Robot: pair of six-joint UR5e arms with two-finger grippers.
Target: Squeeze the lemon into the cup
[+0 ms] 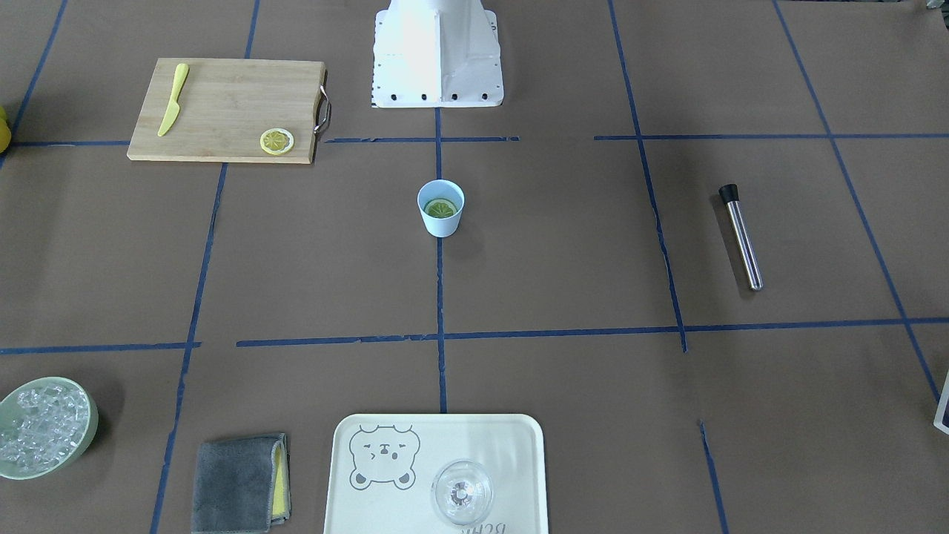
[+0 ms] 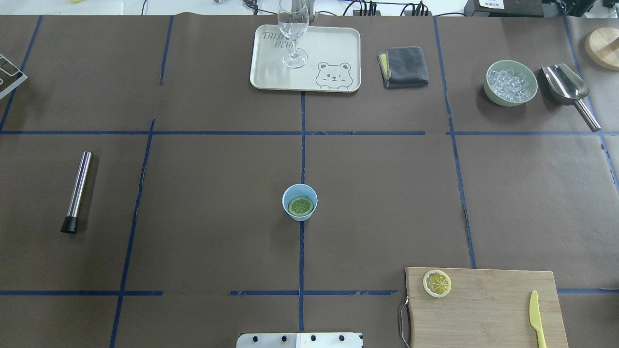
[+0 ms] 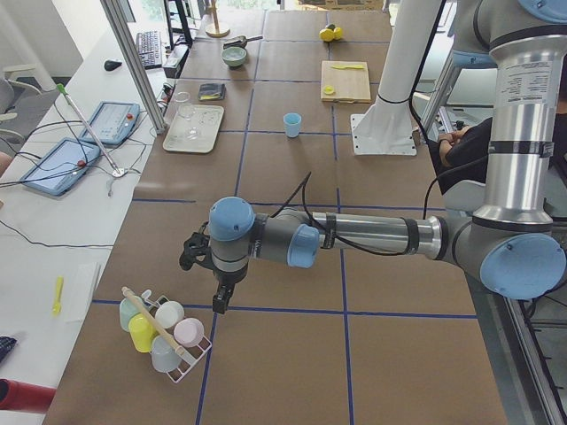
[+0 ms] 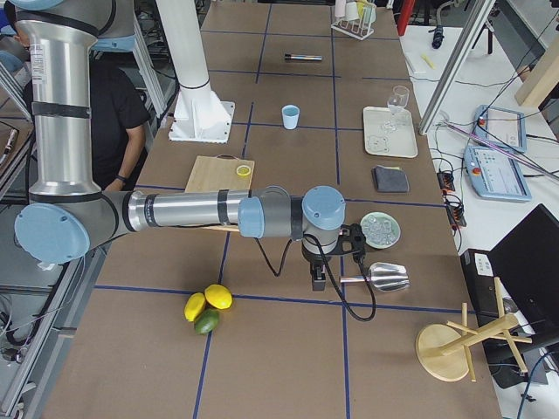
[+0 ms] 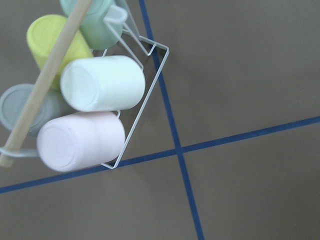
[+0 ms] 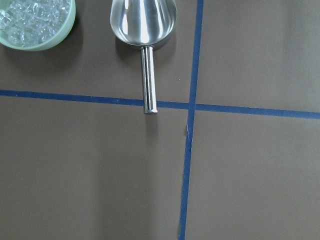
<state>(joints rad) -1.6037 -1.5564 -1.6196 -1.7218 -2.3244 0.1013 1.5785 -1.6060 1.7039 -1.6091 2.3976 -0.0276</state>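
Pale blue cup (image 2: pixel 299 190), green lime (image 2: pixel 300 206) inside

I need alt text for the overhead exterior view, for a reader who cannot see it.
A pale blue cup with a lime slice inside stands mid-table. At the bottom right, a cutting board holds a lemon slice and a yellow knife. Along the top: a tray with a glass, a grey cloth, a bowl of ice, a scoop.
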